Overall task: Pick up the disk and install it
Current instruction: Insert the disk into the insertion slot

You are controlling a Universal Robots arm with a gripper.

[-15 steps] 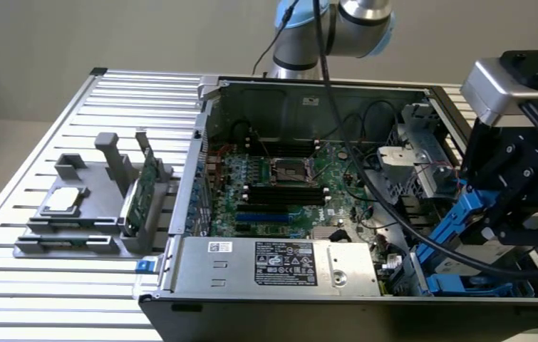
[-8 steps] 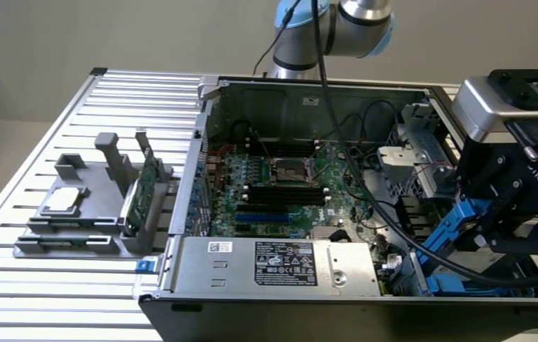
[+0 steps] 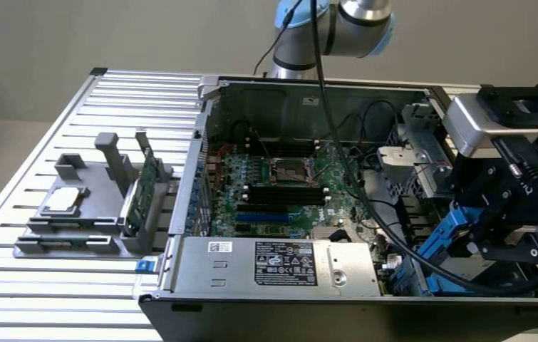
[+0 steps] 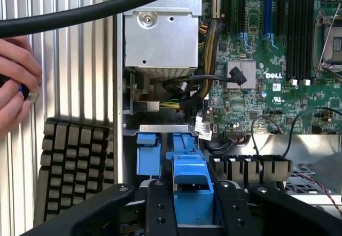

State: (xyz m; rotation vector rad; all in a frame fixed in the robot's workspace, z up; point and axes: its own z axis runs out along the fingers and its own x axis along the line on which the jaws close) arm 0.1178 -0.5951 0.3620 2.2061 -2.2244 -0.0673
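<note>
At the exterior view's right, my black gripper (image 3: pixel 485 239) hangs over the drive-bay corner of the open computer case (image 3: pixel 202 142). It is shut on the disk (image 3: pixel 447 234), whose bright blue side rail and a strip of silver metal show below the fingers, tilted steeply into the case. In the wrist view the disk's blue rail (image 4: pixel 191 180) sits between my two black fingers (image 4: pixel 160 206), which press on either side of it; my gripper (image 4: pixel 192 201) is just above a second blue plastic piece (image 4: pixel 148 153) in the bay. The disk's label is hidden.
A silver power supply (image 3: pixel 278 262) and the green motherboard (image 3: pixel 278 178) lie inside the case. A grey fixture (image 3: pixel 69 228) with a square chip and an upright green card (image 3: pixel 145 191) stands on the slatted table. A person's hand (image 4: pixel 13 81) and a keyboard (image 4: pixel 75 161) are beside the case.
</note>
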